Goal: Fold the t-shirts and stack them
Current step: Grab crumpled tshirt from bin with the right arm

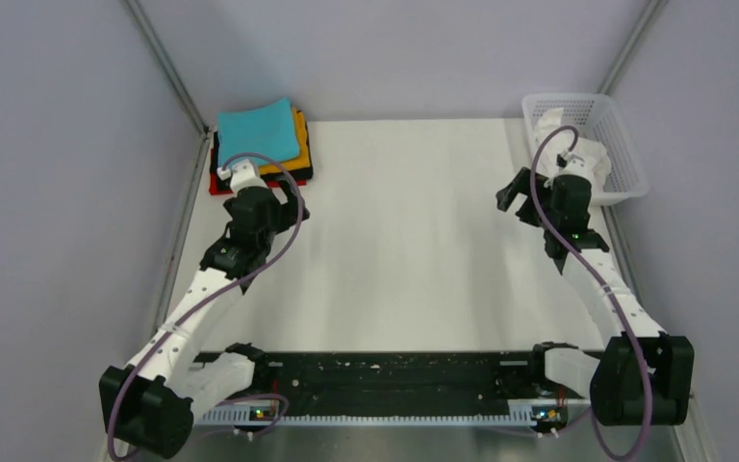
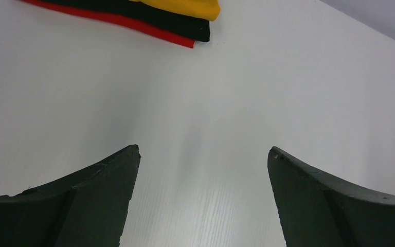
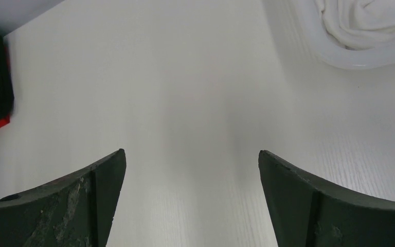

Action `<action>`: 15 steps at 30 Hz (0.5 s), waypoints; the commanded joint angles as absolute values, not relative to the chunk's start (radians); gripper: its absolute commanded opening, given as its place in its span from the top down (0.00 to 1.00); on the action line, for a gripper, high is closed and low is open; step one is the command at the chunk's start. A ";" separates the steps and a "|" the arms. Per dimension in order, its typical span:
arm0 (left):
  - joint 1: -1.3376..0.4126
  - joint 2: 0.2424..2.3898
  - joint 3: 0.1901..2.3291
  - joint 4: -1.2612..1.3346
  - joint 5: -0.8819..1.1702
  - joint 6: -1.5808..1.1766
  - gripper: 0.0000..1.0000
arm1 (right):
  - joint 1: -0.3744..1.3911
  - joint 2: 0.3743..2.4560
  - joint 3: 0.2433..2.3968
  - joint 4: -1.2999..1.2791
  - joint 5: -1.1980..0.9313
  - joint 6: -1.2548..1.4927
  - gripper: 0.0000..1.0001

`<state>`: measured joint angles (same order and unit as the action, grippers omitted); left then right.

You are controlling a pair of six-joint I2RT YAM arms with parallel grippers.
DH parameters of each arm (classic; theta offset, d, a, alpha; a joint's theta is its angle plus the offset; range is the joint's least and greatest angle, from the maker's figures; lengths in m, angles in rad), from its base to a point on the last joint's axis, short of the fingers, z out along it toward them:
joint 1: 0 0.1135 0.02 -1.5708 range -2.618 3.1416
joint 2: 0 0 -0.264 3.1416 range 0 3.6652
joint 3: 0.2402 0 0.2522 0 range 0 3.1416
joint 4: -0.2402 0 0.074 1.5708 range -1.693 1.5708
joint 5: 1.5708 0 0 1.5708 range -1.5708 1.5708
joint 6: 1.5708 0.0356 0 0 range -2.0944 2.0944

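- Four folded t-shirts sit stacked at the far left corner of the bench [image 1: 404,250]: the teal t-shirt [image 1: 258,133] on top, the orange t-shirt [image 1: 299,135] showing along its right edge, then the black t-shirt [image 2: 175,23], and the red t-shirt [image 2: 149,30] at the bottom, flat against the surface
- The layers are slightly askew, so a strip of each lower colour shows at the stack's near edge
- The white t-shirt [image 1: 592,156] lies crumpled inside the white mesh basket [image 1: 577,100] at the far right corner, well apart from the stack
- The left end effector [image 2: 203,149] is held over bare bench just beside the near right corner of the stack, its two dark fingers spread wide with nothing between them
- The right end effector [image 3: 191,152] hangs over the bench just left of the basket, its fingers likewise spread wide and gripping nothing
- In the right wrist view, the basket's rim and the white cloth fill the upper right, and the stack's edge shows at the far left
- Both arms reach forward from the near edge, the left toward the stack and the right toward the basket, with the middle of the bench between them
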<state>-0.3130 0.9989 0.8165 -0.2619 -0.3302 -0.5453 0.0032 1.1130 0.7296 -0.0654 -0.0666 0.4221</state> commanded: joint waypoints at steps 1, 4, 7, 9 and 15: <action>-0.313 0.999 0.820 -0.223 -0.361 -0.516 0.01 | -0.006 1.170 0.820 -0.008 -0.067 0.423 0.01; -0.311 1.009 0.823 -0.216 -0.369 -0.507 0.01 | -0.006 1.256 0.925 -0.015 -0.050 0.407 0.01; -0.309 1.023 0.829 -0.211 -0.378 -0.499 0.01 | -0.006 1.357 1.062 -0.067 -0.024 0.389 0.01; -0.305 1.031 0.834 -0.209 -0.386 -0.496 0.01 | -0.005 1.435 1.175 -0.123 0.034 0.373 0.01; -0.298 1.057 0.833 -0.176 -0.397 -0.500 0.01 | -0.112 1.743 1.598 -0.365 0.034 0.402 0.01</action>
<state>-0.3061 1.0454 0.8165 -0.2523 -0.3737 -0.5125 -0.0227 1.5913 1.3720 -0.2039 0.0097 0.3920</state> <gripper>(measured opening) 0.987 0.985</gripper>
